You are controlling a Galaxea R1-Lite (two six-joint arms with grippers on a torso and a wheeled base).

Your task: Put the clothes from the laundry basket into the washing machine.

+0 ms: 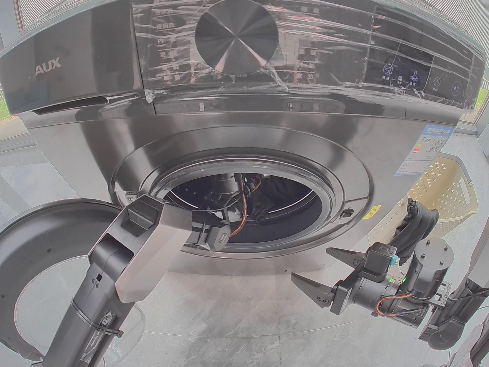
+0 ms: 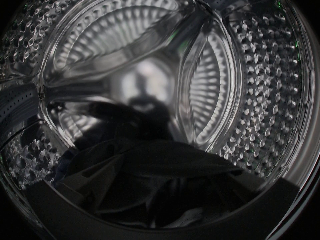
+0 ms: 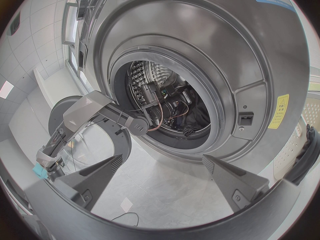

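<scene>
Inside one washing machine (image 1: 285, 138) lies one clothes heap (image 2: 150, 170).

A pale grey, marble-patterned tile floor (image 1: 229, 312) spreads across a brightly, evenly lit room. A ceiling of large white tiles (image 3: 36, 34) shows at one side, meeting a framed window (image 3: 75, 64). A thin dark cable (image 3: 125, 215) loops on the floor.
</scene>
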